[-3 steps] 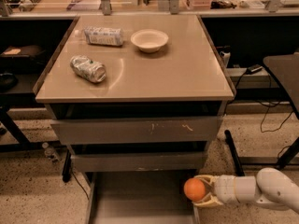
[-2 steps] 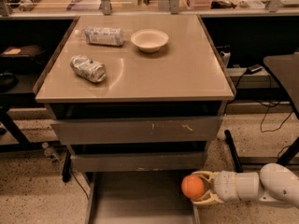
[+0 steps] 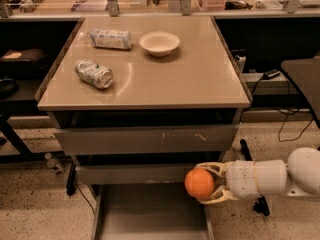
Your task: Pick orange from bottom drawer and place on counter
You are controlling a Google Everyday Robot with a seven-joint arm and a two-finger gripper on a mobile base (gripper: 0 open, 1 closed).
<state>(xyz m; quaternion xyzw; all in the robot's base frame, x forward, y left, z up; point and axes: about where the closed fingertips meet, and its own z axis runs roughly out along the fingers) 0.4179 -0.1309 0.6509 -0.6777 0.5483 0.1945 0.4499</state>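
Observation:
The orange (image 3: 199,183) is held in my gripper (image 3: 210,183), whose two pale fingers close over its top and underside. It hangs above the right side of the open bottom drawer (image 3: 150,214), a shallow grey tray pulled out toward the camera. My white arm (image 3: 272,178) reaches in from the right. The tan counter (image 3: 165,79) lies well above the orange, on top of the grey cabinet.
On the counter stand a white bowl (image 3: 159,43), a crushed can (image 3: 94,73) lying on its side and a plastic bottle (image 3: 110,38) lying flat. Two wider grey drawers (image 3: 145,140) are shut. A dark table corner (image 3: 305,79) stands at the right.
The orange and my gripper have risen clearly and shifted a little left over the bottom drawer. Nothing on the counter has moved.

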